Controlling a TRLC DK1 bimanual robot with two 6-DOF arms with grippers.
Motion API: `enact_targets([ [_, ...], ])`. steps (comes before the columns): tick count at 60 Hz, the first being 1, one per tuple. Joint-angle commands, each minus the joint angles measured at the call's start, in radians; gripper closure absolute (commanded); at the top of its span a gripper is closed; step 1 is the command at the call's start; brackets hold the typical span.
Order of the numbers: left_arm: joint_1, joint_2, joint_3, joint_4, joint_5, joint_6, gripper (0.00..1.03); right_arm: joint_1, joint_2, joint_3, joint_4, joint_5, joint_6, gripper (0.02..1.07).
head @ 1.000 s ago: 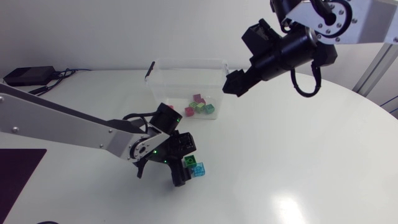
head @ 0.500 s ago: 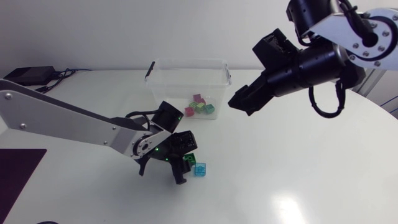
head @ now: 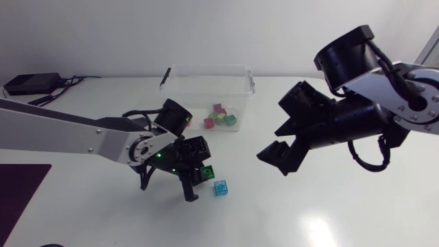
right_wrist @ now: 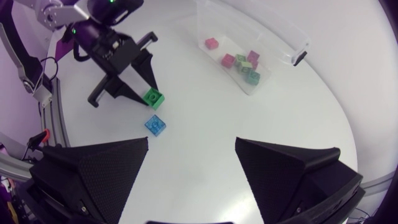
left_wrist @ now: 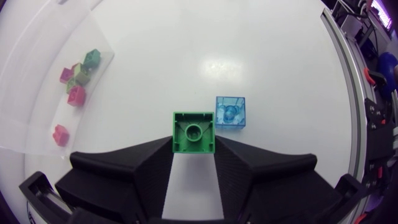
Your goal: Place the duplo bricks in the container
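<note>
A green duplo brick [left_wrist: 194, 132] sits clamped between the two black fingertips of my left gripper [left_wrist: 194, 148], which is shut on it low over the table. Seen from the head camera, this gripper [head: 199, 180] and its green brick [head: 207, 171] are in front of the clear container [head: 206, 77]. A translucent blue brick [head: 221, 187] lies on the table just beside the green one, also seen as the blue brick [left_wrist: 233, 112]. Several pink and green bricks [head: 219, 117] lie inside the container. My right gripper [head: 280, 159] hangs open and empty above the table right of centre.
In the right wrist view the open right gripper [right_wrist: 191, 149] looks down on the green brick [right_wrist: 153, 97], blue brick [right_wrist: 155, 125], left gripper [right_wrist: 127, 74] and container [right_wrist: 273, 38]. A black box with cables [head: 31, 84] rests at the table's far left.
My left gripper has shut on the green brick. My right arm has swung down and away from the container toward the middle of the table, still open.
</note>
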Motion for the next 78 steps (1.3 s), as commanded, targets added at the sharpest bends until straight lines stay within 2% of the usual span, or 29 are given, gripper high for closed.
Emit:
enact_targets([
  [1,0.02,-0.076,-0.018,-0.029,0.012,0.025,0.7,0.02,-0.008,-0.035,0.0,-0.004,-0.034,0.06],
  [14,0.121,-0.211,0.109,-0.167,0.045,0.034,0.7,0.052,-0.005,-0.064,0.004,-0.004,-0.029,0.06],
  [24,0.219,-0.2,0.264,-0.218,0.068,0.036,0.7,0.069,0.015,-0.07,0.016,-0.004,-0.029,0.06],
  [34,0.284,-0.122,0.385,-0.179,0.072,-0.006,0.7,0.107,0.055,-0.095,0.039,-0.006,-0.027,0.06],
  [42,0.305,-0.065,0.438,-0.107,0.072,-0.059,0.7,0.141,0.084,-0.118,0.075,-0.006,-0.014,0.06],
  [56,0.322,0.052,0.566,-0.067,0.068,-0.087,0.7,0.158,0.129,-0.109,0.148,-0.002,0.011,0.06],
  [78,0.379,0.239,0.752,-0.004,0.047,-0.114,0.69,0.198,0.233,-0.064,0.148,0.031,0.005,0.06],
])
